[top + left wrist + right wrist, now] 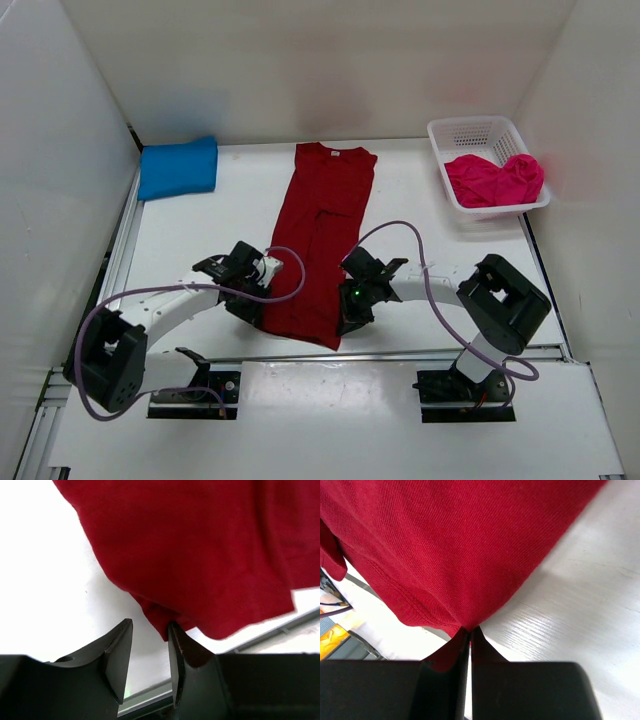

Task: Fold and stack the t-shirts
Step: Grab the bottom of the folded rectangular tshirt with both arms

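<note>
Low in frame, the right claw [469,631] pinches a hem corner of the limp red shirt [330,200]; the left claw [150,624] gapes empty.

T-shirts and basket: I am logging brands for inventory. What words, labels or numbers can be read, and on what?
No text can be read.
dark red t-shirt: any collar tag is too small to read.
blue t-shirt, pink t-shirt, basket: none shows.

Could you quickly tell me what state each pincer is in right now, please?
Left pincer: open, the red shirt corner touching it but not gripped.
Right pincer: closed, pinching the red shirt's edge.
</note>
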Controlling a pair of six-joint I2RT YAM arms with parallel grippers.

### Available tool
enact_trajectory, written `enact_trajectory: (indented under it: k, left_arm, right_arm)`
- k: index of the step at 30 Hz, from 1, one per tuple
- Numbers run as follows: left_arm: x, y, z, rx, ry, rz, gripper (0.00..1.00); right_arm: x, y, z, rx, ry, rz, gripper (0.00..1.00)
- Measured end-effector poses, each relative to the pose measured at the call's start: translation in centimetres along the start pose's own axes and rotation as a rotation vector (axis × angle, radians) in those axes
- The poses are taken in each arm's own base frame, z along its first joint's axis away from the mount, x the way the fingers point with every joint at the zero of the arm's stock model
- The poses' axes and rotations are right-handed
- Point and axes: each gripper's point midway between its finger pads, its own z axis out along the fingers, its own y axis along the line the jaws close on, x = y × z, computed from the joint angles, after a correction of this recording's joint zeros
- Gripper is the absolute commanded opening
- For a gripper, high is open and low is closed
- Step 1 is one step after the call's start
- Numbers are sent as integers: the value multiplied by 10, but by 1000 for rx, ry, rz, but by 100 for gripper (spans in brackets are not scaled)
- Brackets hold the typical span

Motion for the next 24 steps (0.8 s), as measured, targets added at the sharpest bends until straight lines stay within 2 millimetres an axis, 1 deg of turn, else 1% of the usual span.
enact_trajectory:
  k: [5, 11, 17, 20, 24]
  left_arm:
    - [-1, -10, -11, 50, -33, 4, 45]
    - [9, -20, -14, 111, 4, -2, 47]
    - [6, -14, -11, 88, -2, -17, 48]
    - [0, -10, -8, 70, -16, -19, 48]
    - [-8, -9, -3, 71, -10, -21, 50]
  right_arm:
    - [0, 0, 0, 3, -1, -1, 0]
    - [0, -3, -2, 17, -6, -3, 0]
    - [0, -6, -4, 37, -15, -2, 0]
    - [0, -7, -4, 42, -16, -1, 0]
    - [0, -8, -4, 44, -16, -1, 0]
